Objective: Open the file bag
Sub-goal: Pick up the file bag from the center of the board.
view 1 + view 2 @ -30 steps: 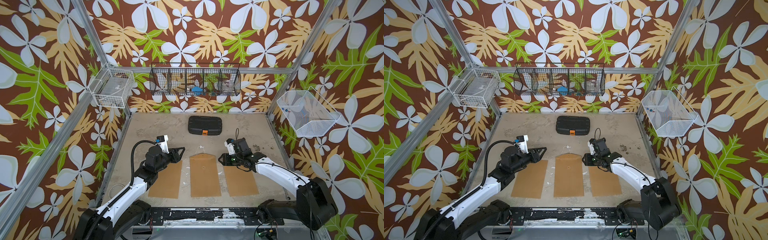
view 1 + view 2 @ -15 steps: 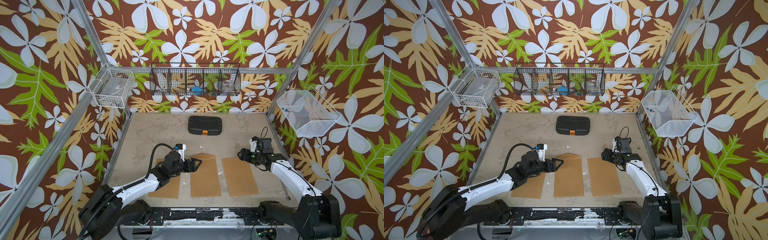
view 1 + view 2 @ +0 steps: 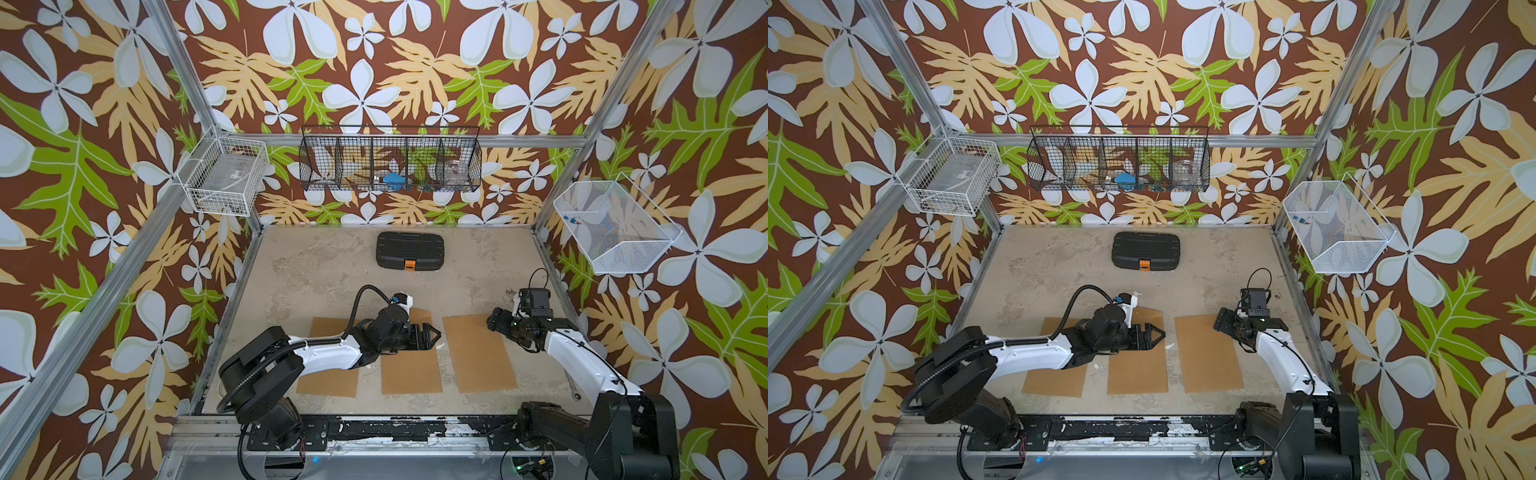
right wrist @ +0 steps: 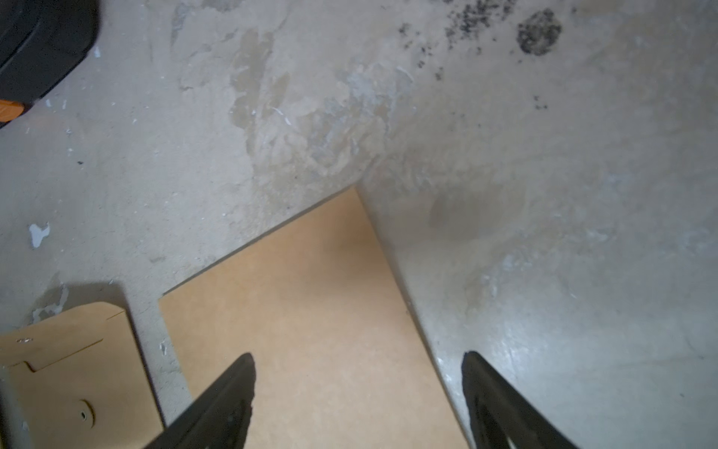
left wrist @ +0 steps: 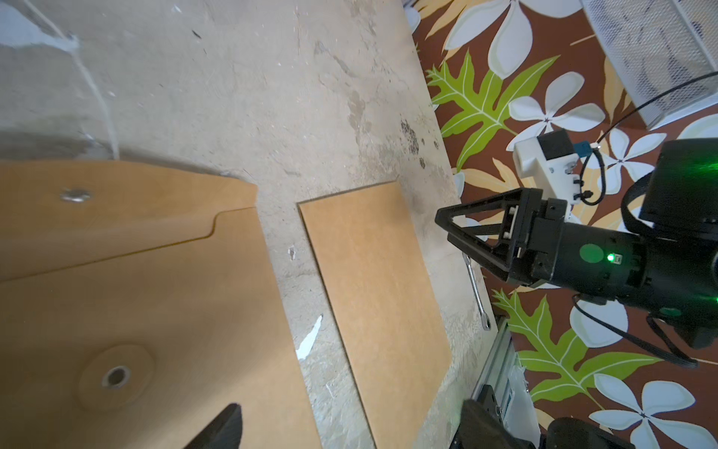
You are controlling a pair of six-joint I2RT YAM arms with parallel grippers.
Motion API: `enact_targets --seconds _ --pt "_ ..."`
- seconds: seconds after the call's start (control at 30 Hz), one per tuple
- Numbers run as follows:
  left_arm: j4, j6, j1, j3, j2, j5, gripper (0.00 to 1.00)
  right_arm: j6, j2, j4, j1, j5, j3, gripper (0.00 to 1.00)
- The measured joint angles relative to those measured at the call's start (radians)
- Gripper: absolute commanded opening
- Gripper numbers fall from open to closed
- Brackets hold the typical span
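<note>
**Table (image 3: 324, 266)**, stained beige top. Entries run from the near edge to the far edge.

1. Three flat brown pieces lie in a row along the near edge, each apart from the next. The left brown sheet (image 3: 328, 376) is toward the left edge, partly under the left arm. The file bag (image 3: 411, 370) is in the middle. The right brown sheet (image 3: 478, 353) is toward the right edge.
2. File bag: lies flat, its length pointing at the far edge. The rounded flap (image 5: 128, 210) is spread out at the far end, past the mouth line, and bears a metal rivet (image 5: 75, 195). A paper disc button (image 5: 114, 377) sits on the body (the flap's far rim throws a shadow on the table).
3. Spanner (image 5: 476, 295): small, metal, by the right edge, just beside the right brown sheet.
4. Left gripper (image 3: 432, 334): over the far half of the file bag, jaws released, nothing between them.
5. Right gripper (image 3: 494, 321): over the far right corner of the right brown sheet, jaws spread wide and empty. In the right wrist view, sheet and bare table show between the fingers (image 4: 233, 392).
6. Black case (image 3: 409, 250): closed, mid-table near the far edge, orange latch (image 3: 410, 264) facing the near edge.
7. Walls: a white wire basket (image 3: 220, 199) hangs above the far left corner, a black wire basket (image 3: 365, 166) above the far edge, and a white mesh basket (image 3: 623, 253) above the right edge.
</note>
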Motion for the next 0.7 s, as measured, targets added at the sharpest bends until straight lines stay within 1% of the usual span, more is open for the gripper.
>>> enact_targets --seconds 0.23,0.5,0.57,0.7 --pt "0.011 -0.031 -0.047 0.103 0.117 -0.007 0.91 -0.001 0.037 0.025 -0.077 -0.053 -0.048 0.84" --pt "0.010 -0.065 -0.092 0.182 0.210 -0.008 0.88 -0.008 0.057 0.053 -0.082 -0.092 -0.061 0.84" --pt "0.010 -0.072 -0.098 0.192 0.226 -0.008 0.86 -0.009 0.057 0.056 -0.082 -0.100 -0.064 0.84" --pt "-0.002 -0.079 -0.101 0.215 0.257 -0.019 0.85 -0.013 0.058 0.065 -0.082 -0.108 -0.073 0.84"
